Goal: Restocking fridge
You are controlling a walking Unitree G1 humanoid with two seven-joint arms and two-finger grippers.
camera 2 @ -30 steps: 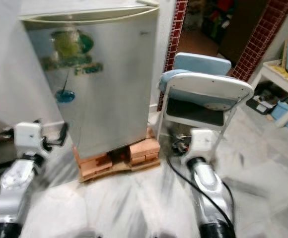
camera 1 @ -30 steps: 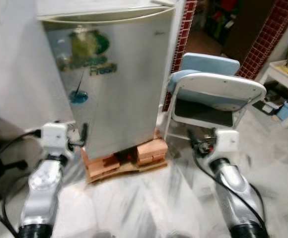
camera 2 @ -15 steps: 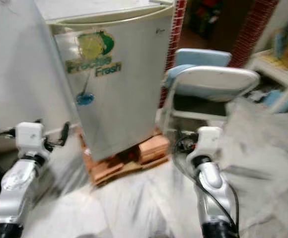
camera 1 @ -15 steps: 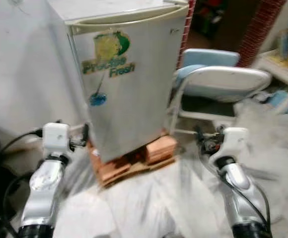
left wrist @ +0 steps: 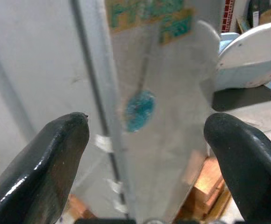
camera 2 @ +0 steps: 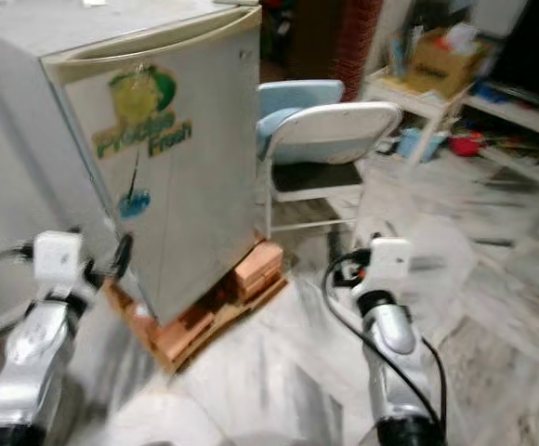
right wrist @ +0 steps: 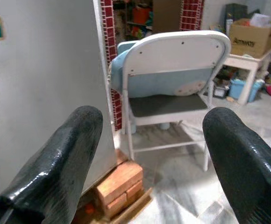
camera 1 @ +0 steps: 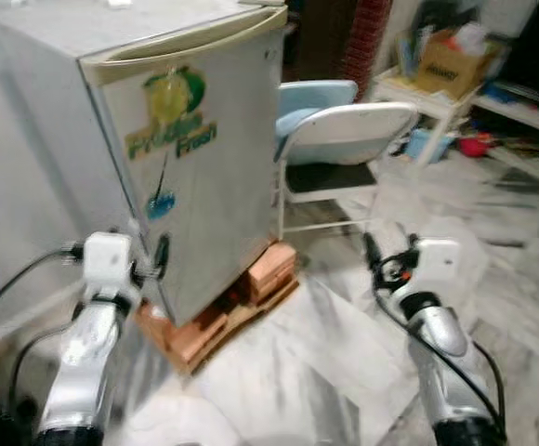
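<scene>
Robot faces the shut fridge (camera 1: 186, 158).
Both grippers, left (left wrist: 145, 140) and right (right wrist: 149, 154), spread empty; chair (camera 1: 344, 139) at two o'clock could snag the right arm.

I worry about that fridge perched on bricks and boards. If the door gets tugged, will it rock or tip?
The fridge probably weighs enough to resist a gentle pull. But it sits raised on stacked bricks and boards that look uneven, so a hard tug might rock it. The left tool, fingers spread, faces its door edge.
</scene>
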